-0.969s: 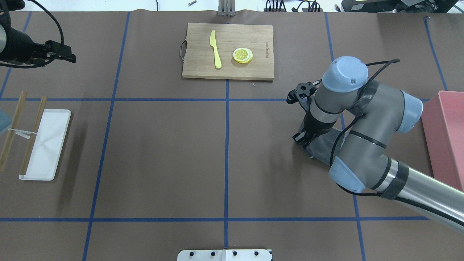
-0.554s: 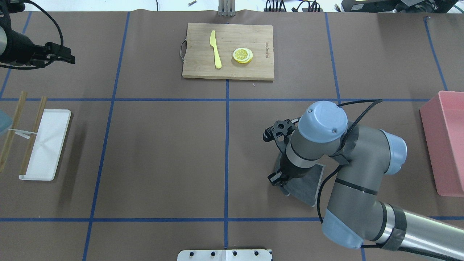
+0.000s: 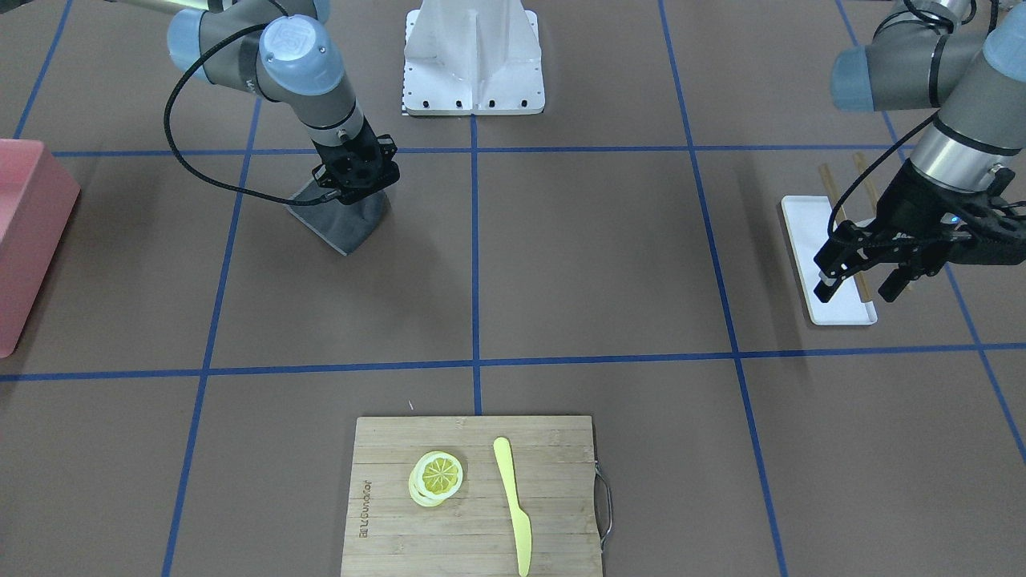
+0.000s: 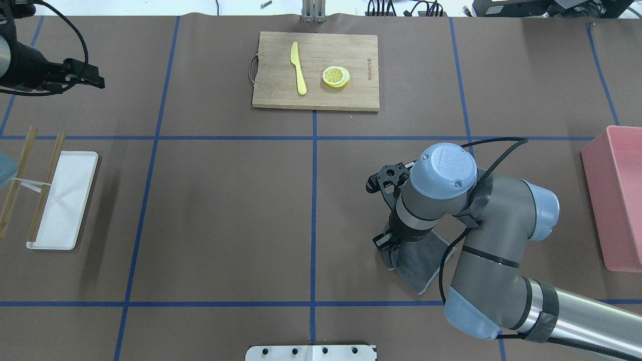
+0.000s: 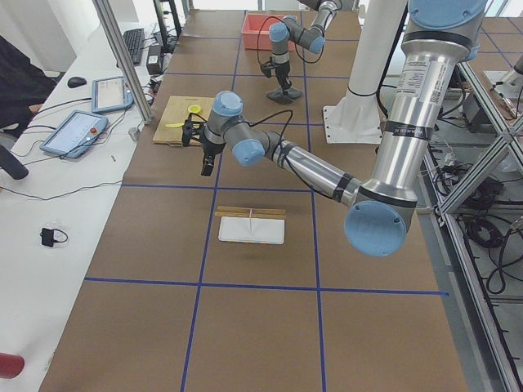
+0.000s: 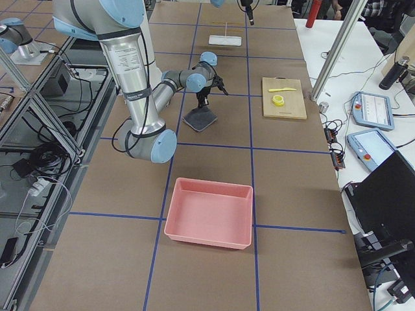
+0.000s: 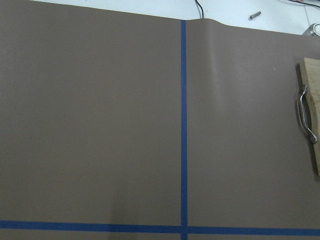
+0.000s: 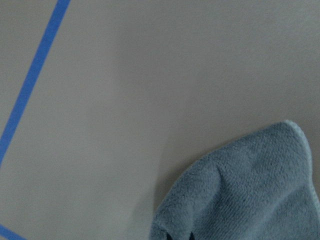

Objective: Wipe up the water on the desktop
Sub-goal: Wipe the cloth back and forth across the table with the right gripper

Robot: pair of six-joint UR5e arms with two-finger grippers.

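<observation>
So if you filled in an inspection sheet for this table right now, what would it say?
Surface: matte brown desktop with blue tape lines; no water that I can make out.
Job's things: grey fabric cloth, lying on the desktop under the right hand.
Clutter: bamboo cutting board carrying a yellow plastic knife and lemon slices; white rectangular tray; wooden chopsticks; pink plastic bin.
Hands: right hand shut on the cloth; left hand open, empty, raised.
Cables: black cable looping off the right arm, clear of the cloth.
Surroundings: tablets on a side bench.
</observation>
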